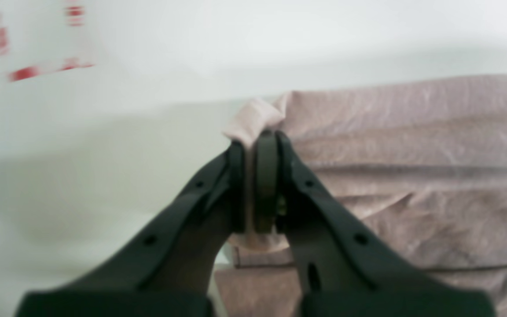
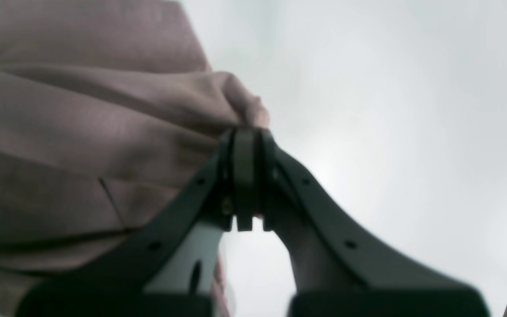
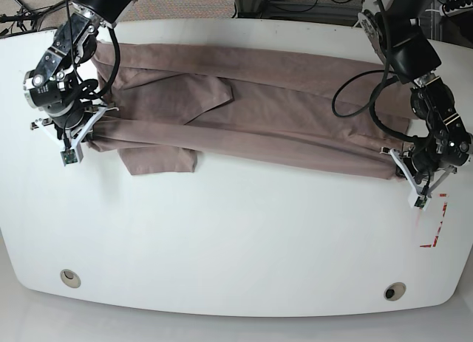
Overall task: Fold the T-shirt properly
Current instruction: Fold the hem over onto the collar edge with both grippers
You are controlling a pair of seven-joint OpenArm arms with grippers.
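The 2 arms reach down from the table's far edge, 1 toward each end. The left gripper (image 1: pixel 260 141) is clamped shut on a pinch of the T-shirt (image 1: pixel 412 145) near the right edge; the right gripper (image 2: pixel 245 134) pinches cloth near the left edge.

T-shirt (image 3: pixel 251 113) across the table's (image 3: pixel 236 238) far half, a gripper at each end.

**Count on the table**

One T-shirt (image 3: pixel 251 117), one white table (image 3: pixel 236 238). Two robot arms, each ending in one gripper: the left gripper (image 1: pixel 255 145) and the right gripper (image 2: pixel 244 136). Two round holes (image 3: pixel 70 277) near the table's front edge. One group of red marks (image 3: pixel 436 227).
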